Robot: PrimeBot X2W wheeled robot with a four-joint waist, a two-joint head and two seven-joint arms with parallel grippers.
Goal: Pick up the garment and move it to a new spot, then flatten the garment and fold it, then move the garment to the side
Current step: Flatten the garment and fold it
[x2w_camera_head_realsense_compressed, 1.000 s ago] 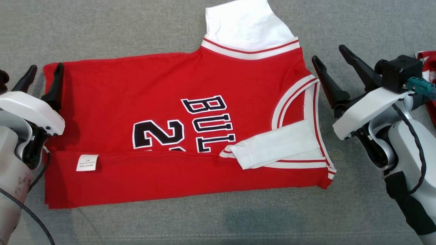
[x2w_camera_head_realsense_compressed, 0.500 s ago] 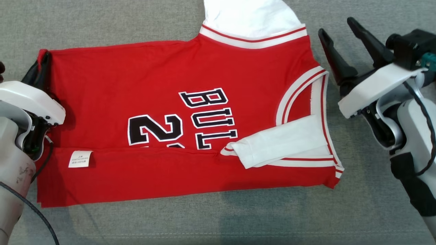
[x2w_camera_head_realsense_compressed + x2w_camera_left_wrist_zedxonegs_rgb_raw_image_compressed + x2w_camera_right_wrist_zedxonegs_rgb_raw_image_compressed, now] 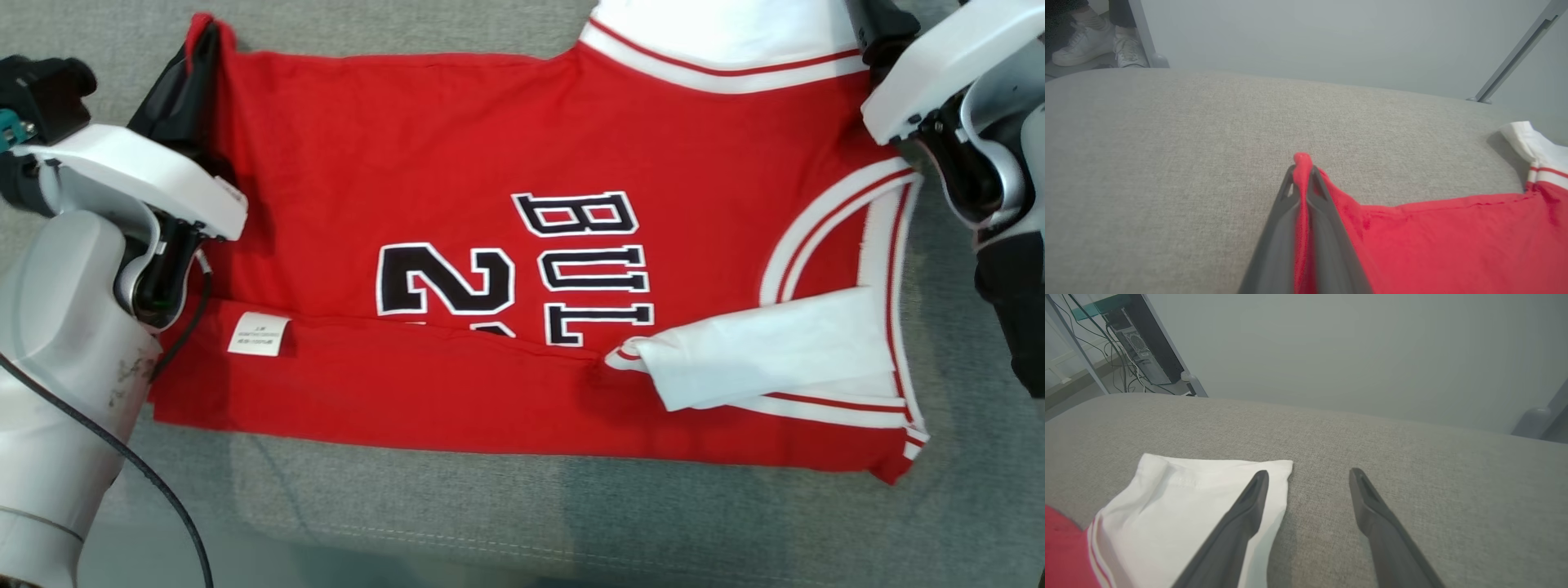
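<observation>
One garment (image 3: 531,155) corner sits pinched in left gripper (image 3: 1302,169); right gripper (image 3: 1308,477) gapes empty astride the sleeve (image 3: 1180,490) edge.

The head camera looks down from above at the red shirt (image 3: 490,204) on the grey cushion (image 3: 490,523). Both wrist cameras sit low and close to the cushion, facing the far wall (image 3: 1331,41). All three see the shirt
</observation>
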